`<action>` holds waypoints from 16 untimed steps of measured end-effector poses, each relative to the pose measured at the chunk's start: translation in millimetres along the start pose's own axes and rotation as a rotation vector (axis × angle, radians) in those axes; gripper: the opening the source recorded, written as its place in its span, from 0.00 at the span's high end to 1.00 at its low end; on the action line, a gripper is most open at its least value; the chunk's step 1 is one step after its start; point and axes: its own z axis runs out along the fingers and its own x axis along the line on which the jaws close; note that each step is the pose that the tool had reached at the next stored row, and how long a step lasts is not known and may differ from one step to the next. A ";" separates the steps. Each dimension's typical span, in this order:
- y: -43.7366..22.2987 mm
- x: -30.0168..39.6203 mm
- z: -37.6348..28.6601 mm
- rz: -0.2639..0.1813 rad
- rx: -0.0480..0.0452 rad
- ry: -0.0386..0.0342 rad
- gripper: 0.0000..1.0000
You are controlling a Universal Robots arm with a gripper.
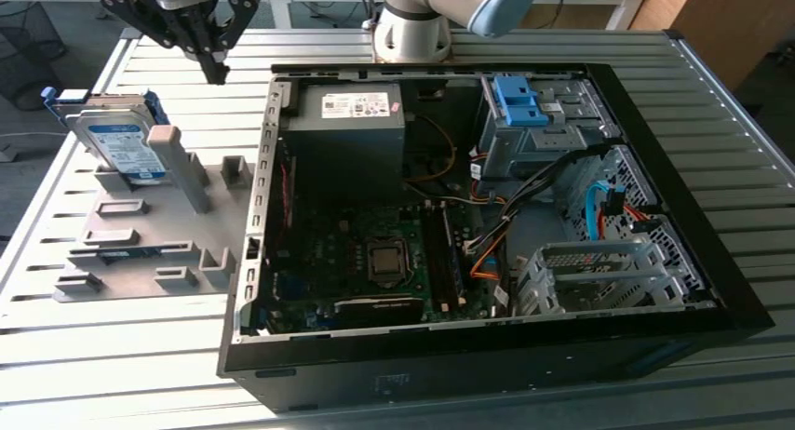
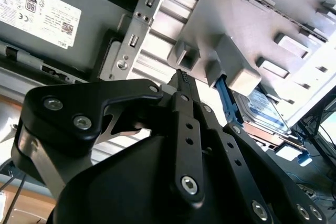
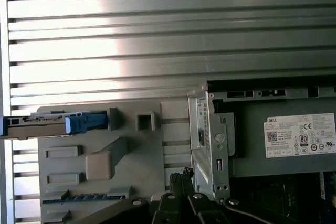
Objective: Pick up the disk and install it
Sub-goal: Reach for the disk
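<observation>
In the exterior view the gripper (image 1: 218,73) hangs over the far edge of the slatted aluminium table (image 1: 100,356), above the open strip between the grey fixture (image 1: 149,235) and the side wall of the open computer case (image 1: 497,365). Its fingers are pressed together and carry nothing. The air around them is free. The disk (image 1: 118,143) stands on edge in a slot at the fixture's far corner, on the exterior view's left, well apart from the claw, with its labelled face turned toward the camera. Inside the case lie the power supply (image 1: 348,141) and a blue bracket (image 1: 516,100) in the drive cage. Office floor and a wooden cabinet lie beyond the table.

In the second wrist view the clenched gripper (image 2: 182,77) points at the slats between the case's perforated edge and the fixture (image 2: 220,3). The disk (image 2: 265,109) is upright behind a grey post. The power supply (image 2: 63,45) lies well apart from it.

In the first wrist view the gripper (image 3: 182,176) sits just beside the case wall (image 3: 215,145). The disk (image 3: 47,124) is seen edge-on, its long axis running along the table's (image 3: 157,35) slats, blue carrier end toward the case. Bare slats stretch wide beyond the fixture (image 3: 136,150).
</observation>
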 end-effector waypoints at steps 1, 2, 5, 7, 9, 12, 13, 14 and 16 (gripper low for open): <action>0.4 3.0 0.1 0.000 -0.0001 -0.0001 0.89; 0.7 6.0 0.3 0.001 -0.0001 0.0000 0.89; 1.5 13.1 0.8 0.001 0.0000 0.0022 0.89; 1.5 14.0 0.9 0.001 0.0002 0.0033 0.89; 1.5 14.0 0.9 0.001 0.0002 0.0038 0.89; 1.5 14.4 1.0 0.001 0.0001 0.0036 0.89; 1.4 14.8 1.0 0.001 0.0001 0.0037 0.89; 1.4 15.2 1.0 0.001 0.0002 0.0037 0.89; 1.3 16.1 1.1 0.001 0.0002 0.0037 0.89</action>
